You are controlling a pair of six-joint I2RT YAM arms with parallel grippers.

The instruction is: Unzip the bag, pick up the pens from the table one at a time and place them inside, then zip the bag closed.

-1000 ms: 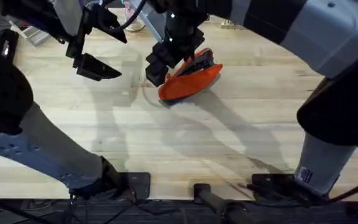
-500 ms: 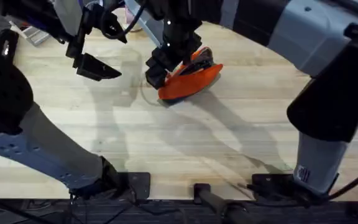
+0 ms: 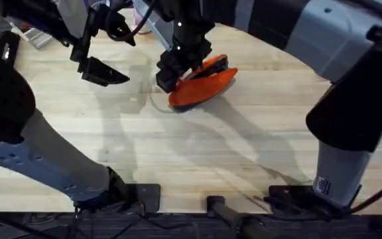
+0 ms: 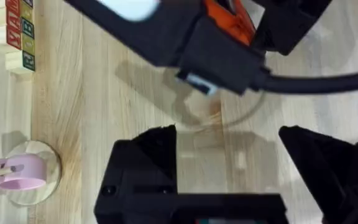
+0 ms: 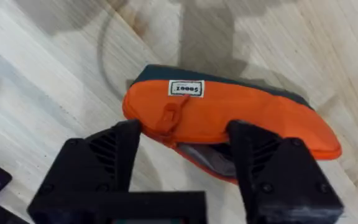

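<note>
The orange bag (image 3: 203,85) lies on the far middle of the table (image 3: 197,146), its zipper partly undone. The right hand (image 3: 178,64) sits right over its near-left end, fingers spread at either side of it. The left hand (image 3: 101,72) hangs open, well to the left above bare wood.

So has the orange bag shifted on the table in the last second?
No. The bag sits at the same spot against the table's plank lines, under the right end effector.
</note>
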